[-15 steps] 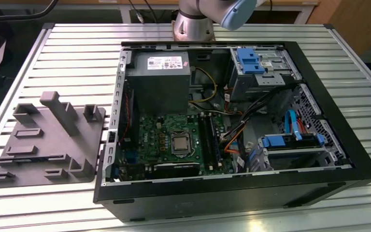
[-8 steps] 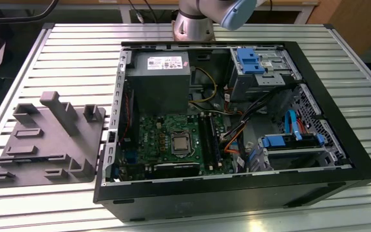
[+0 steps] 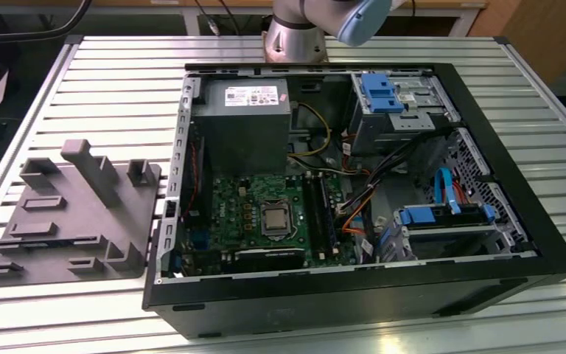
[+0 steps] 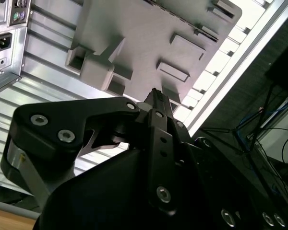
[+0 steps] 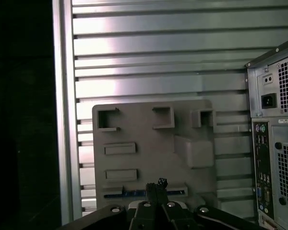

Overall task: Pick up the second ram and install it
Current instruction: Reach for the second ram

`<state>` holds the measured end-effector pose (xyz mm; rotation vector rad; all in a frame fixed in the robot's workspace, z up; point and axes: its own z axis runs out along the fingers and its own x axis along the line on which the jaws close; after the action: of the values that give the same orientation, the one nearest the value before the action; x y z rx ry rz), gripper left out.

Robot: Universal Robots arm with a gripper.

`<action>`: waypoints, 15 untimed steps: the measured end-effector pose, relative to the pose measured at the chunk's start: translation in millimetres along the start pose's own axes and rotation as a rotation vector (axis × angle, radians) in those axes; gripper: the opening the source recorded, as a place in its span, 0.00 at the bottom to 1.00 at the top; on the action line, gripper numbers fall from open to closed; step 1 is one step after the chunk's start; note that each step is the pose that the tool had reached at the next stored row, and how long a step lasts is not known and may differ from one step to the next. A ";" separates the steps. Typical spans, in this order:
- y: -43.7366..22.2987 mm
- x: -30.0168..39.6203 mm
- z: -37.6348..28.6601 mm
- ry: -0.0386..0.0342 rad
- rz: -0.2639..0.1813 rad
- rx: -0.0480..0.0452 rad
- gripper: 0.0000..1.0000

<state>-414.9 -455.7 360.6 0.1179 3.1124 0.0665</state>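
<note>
My gripper [image 5: 156,183] hangs above the grey tray [image 5: 149,143], empty.
I see it pinched narrow, pointing at the blue ram [image 5: 134,193] lying in a tray slot.

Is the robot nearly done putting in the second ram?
Not nearly. Done: nothing that shows; the second ram lies in the grey tray. In hand: nothing; the gripper hovers over that tray, fingers together. Left: picking it up and fitting it in the open computer case.
</note>
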 end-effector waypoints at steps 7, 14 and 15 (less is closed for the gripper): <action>-3.2 0.7 3.4 0.0004 0.000 0.0001 0.11; -7.2 1.5 7.1 0.0007 0.000 0.0001 0.11; -7.6 1.6 7.5 0.0007 0.000 0.0002 0.11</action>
<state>-416.9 -462.9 352.8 0.1180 3.1132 0.0663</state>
